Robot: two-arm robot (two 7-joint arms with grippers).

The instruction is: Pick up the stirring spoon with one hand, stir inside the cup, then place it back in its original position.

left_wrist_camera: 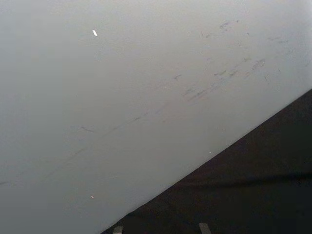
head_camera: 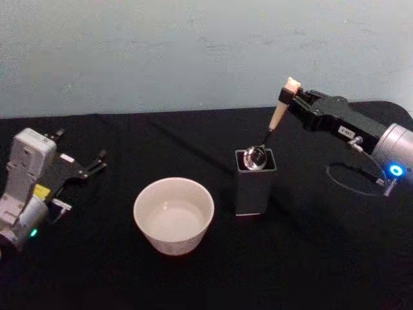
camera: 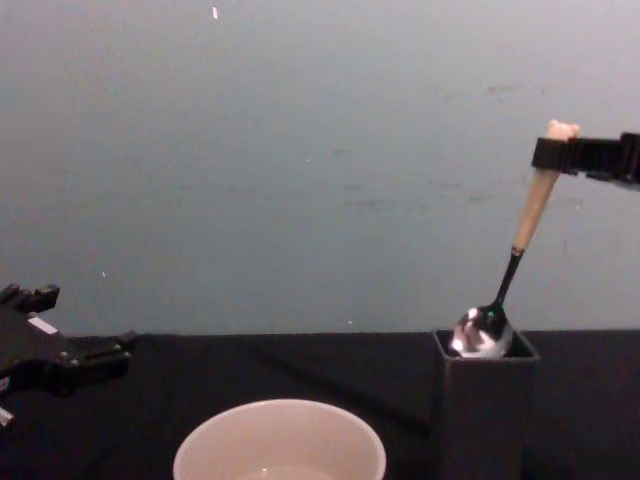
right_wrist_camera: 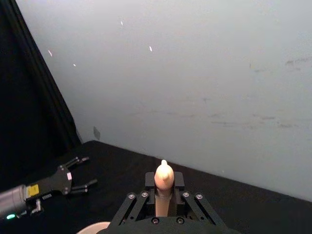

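Black table [head_camera: 322, 271], right gripper [head_camera: 292, 97] clamping stirring spoon [head_camera: 277, 116] over holder [head_camera: 255, 184].

Stirring spoon [head_camera: 268, 132] tilted, bowl seemingly at dark holder [head_camera: 254, 184] mouth, cream cup [head_camera: 173, 215] beside

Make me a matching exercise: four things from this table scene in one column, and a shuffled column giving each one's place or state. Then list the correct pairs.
Things:
1. stirring spoon
2. cup
3. holder
4. left gripper

Places or states:
A. round, cream-white, standing left of the dark box
B. dark square box with the spoon's bowl at its mouth
C. open, idle at the table's left side
D. tilted, its handle held by the right gripper

Pairs: 1-D, 2-A, 3-B, 4-C
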